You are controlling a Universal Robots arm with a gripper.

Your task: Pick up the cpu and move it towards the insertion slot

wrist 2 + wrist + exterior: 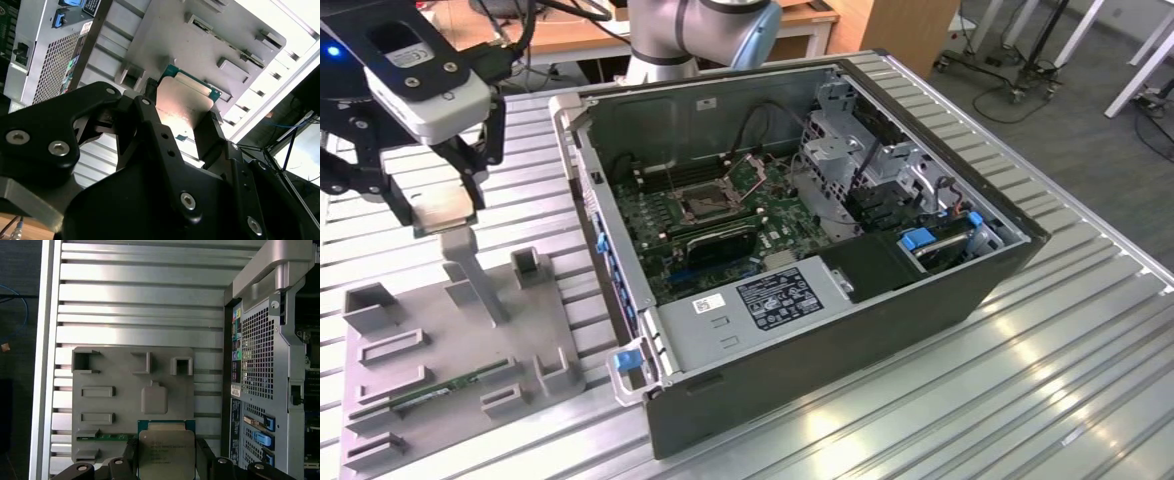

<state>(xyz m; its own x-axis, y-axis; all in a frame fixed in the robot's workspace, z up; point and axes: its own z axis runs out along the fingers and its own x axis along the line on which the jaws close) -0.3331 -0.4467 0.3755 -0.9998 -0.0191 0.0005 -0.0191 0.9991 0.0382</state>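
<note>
While the gripper (440, 208) pinches the cpu (166, 455) over the grey tray (440, 372) at the worktop's edge, grip looks thin — could slip, or clip the case wall (584, 175) before the insertion slot (707, 203).

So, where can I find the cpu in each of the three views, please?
Exterior view: the cpu is at the exterior view's far left, clamped in the end effector above the grey fixture plate.
Second wrist view: the cpu sits between the two black fingers, with the plate behind it.
First wrist view: the cpu shows its metal top, beside the green memory stick.
Shared landmark: the grey fixture plate.
</note>
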